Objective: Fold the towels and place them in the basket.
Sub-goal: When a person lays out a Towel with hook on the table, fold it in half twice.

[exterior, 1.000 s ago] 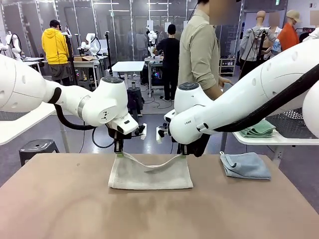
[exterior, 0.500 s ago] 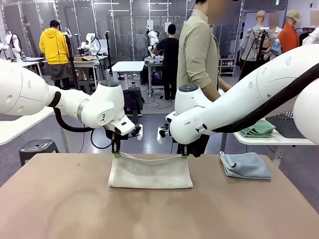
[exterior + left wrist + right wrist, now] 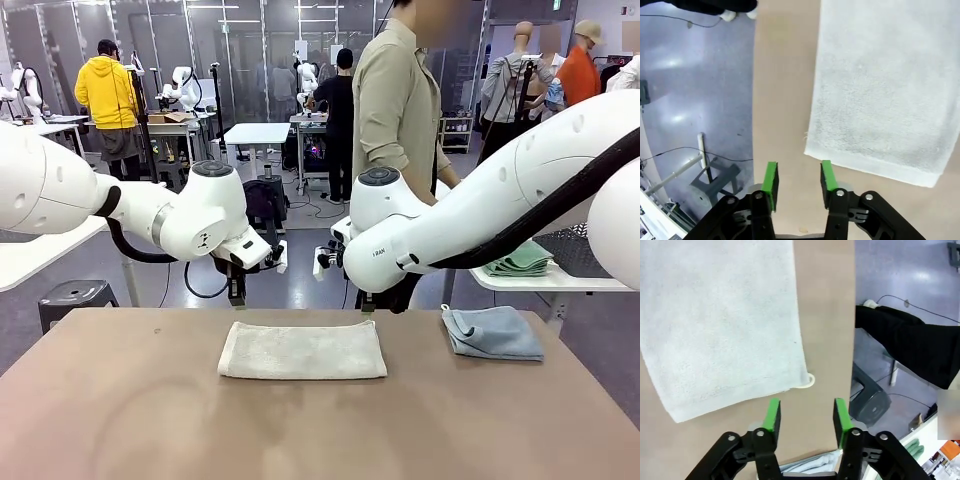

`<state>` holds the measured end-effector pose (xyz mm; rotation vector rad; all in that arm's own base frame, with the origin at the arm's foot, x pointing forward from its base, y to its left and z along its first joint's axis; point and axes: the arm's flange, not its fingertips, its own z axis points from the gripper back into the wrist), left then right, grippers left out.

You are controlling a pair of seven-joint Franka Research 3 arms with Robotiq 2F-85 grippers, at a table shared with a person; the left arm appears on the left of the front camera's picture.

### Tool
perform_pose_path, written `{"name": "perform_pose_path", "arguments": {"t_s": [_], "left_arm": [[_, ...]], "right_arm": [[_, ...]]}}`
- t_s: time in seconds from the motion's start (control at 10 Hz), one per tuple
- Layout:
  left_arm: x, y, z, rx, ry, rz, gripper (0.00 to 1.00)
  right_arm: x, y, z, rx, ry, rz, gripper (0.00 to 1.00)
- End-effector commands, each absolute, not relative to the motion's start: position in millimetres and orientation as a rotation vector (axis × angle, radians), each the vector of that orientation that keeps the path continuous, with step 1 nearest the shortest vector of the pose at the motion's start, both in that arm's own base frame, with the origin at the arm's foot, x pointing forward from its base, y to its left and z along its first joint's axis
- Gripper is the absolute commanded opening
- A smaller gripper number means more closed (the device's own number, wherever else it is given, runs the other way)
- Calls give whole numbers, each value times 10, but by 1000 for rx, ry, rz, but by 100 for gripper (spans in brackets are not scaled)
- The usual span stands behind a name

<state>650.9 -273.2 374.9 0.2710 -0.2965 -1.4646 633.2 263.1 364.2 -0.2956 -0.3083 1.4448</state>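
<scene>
Cream towel (image 3: 302,350) flat in the mid of the table (image 3: 120,420), folded, long way running L to R. Short way pointing from the robot out to the far edge.

L gripper (image 3: 799,171) up off the cloth, just past the far L corner. Wide apart, nothing between the green pads (image 3: 771,175). R gripper (image 3: 806,411) same at the far R corner, by the small loop (image 3: 809,381): wide, holding nothing. No touching the towel, either one.

So: towel lying between the two, one corner per gripper, both at the far long edge. Near long edge free, closer to the robot.

Blue-grey towel (image 3: 492,332) crumpled to the R on the same table, well apart from the cream one, nearer the R arm. Basket (image 3: 585,245) farther R still, on a white side table (image 3: 560,282), w/ a green towel (image 3: 520,260) by it or in it, can't tell which.

Prob. next: fold once more, or grab and carry to the basket. For a fold, need to bring one short end over to the other, so along the long way. For the carry, R arm closer, basket on its side. Could slip open if grabbed by one layer only.
</scene>
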Motion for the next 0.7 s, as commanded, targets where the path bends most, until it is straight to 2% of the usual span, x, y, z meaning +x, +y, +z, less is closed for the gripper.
{"name": "perform_pose_path", "arguments": {"t_s": [0.0, 0.1, 0.3, 0.5, 0.6], "left_arm": [[6410, -2631, 3758, 283, -330, -1450, 84], [6308, -2584, 3915, 200, -297, -1450, 57], [6065, -2392, 4236, 63, -302, -1455, 57], [5758, -2153, 4496, -64, -355, -1463, 57], [5586, -2007, 4589, -135, -391, -1457, 57]], "right_arm": [[6273, 2581, 3699, -307, -323, 1411, 85], [6142, 2586, 3884, -237, -270, 1380, 85], [5865, 2508, 4229, -140, -210, 1211, 85], [5560, 2310, 4518, 53, -72, 893, 85], [5408, 2187, 4590, 68, -55, 801, 85]]}}
